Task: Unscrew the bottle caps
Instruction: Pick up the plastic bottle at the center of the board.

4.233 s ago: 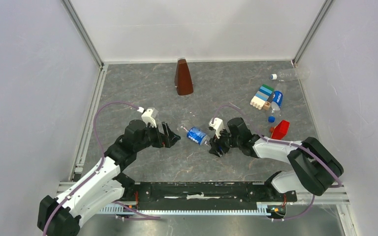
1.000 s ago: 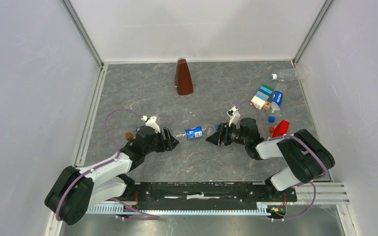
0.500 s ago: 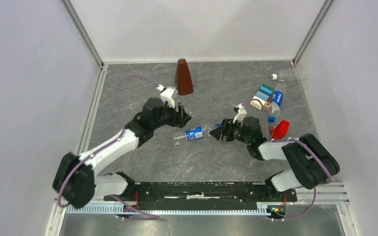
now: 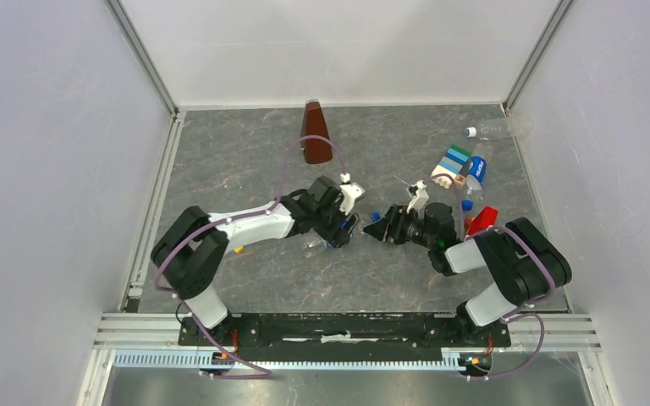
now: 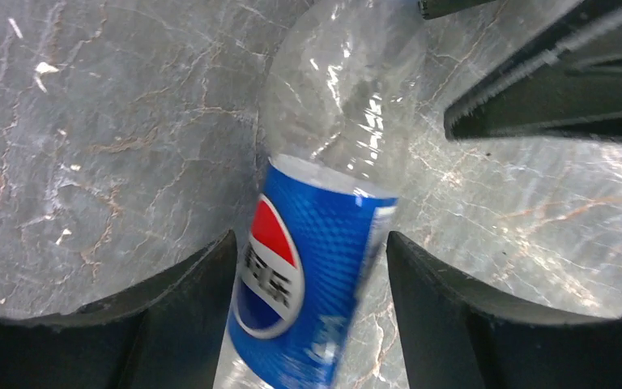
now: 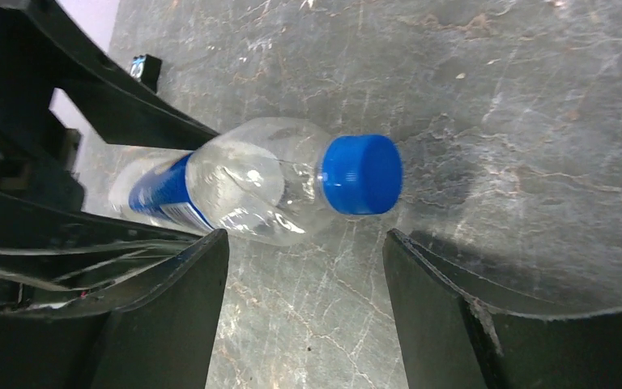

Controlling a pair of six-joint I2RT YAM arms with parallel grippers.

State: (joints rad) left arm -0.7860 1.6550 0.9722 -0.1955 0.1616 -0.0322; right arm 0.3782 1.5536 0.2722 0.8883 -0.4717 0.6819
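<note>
Overhead, the bottle [image 5: 324, 267] is mostly hidden under the left gripper [image 5: 309, 237]. Only the left wrist view shows its label flanked by fingers; whether it is clasped cannot be told. The blue cap [image 6: 362, 174], seen from the right wrist, is framed untouched by the spread right gripper [image 6: 305, 232]. The bottle is laid flat mid-table, its axis left-right and its cap toward the right arm.

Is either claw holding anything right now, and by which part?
Right claw is open and holds nothing; the blue cap lies free just ahead of it. Left claw straddles the bottle at its labelled middle, but whether it actually grips cannot be told.
</note>
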